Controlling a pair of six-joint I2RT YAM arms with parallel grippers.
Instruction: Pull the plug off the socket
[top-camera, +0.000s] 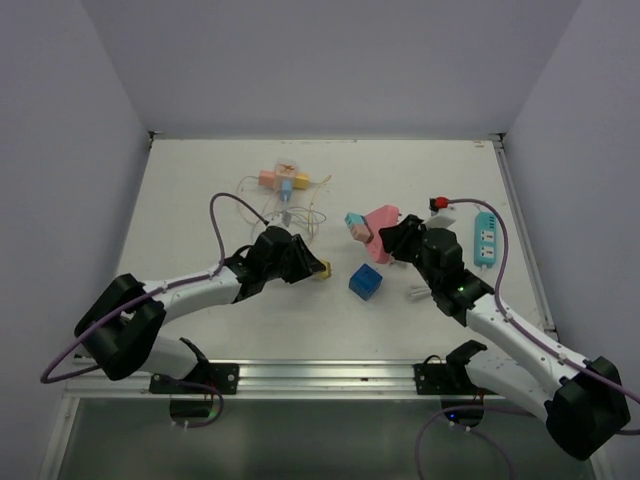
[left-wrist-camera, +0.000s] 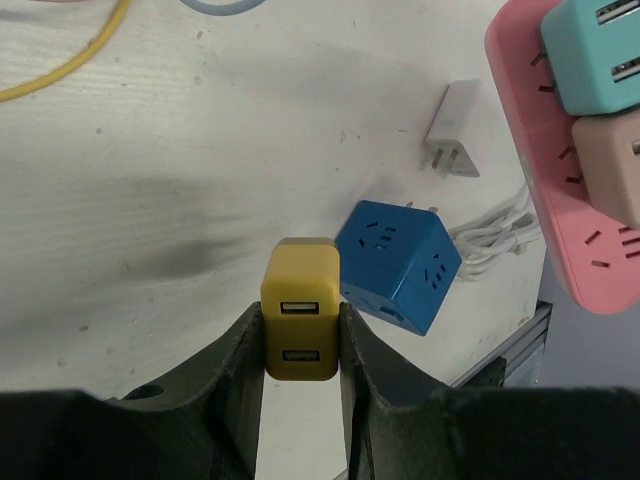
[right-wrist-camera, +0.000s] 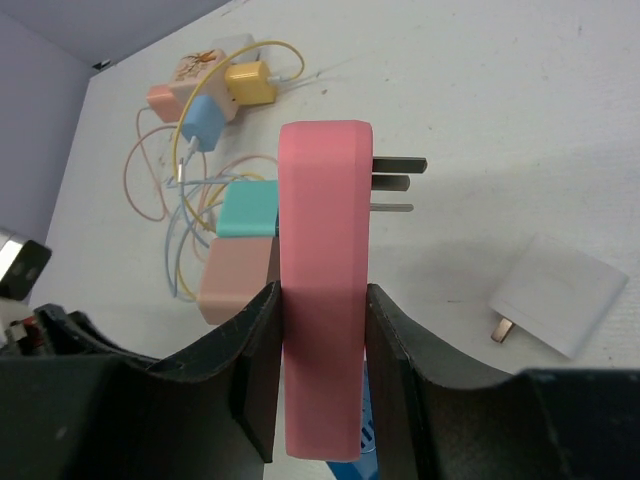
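Note:
A yellow plug (left-wrist-camera: 300, 320) with two USB ports sits between the fingers of my left gripper (left-wrist-camera: 300, 345), which is shut on it; it hangs beside the blue cube socket (left-wrist-camera: 398, 262), apart from the pink socket (left-wrist-camera: 550, 190). My right gripper (right-wrist-camera: 322, 350) is shut on that pink socket (right-wrist-camera: 322, 260), holding it on edge with its metal prongs (right-wrist-camera: 395, 185) pointing right. A teal plug (right-wrist-camera: 248, 210) and a beige plug (right-wrist-camera: 235, 280) are still seated in its face. From above, the yellow plug (top-camera: 322, 269) is left of the pink socket (top-camera: 383, 220).
A blue cube socket (top-camera: 366, 282) lies between the arms. A loose white charger (top-camera: 417, 294) is near the right arm. A teal power strip (top-camera: 485, 238) lies at right. A multi-socket with plugs and tangled cables (top-camera: 284, 180) sits at the back.

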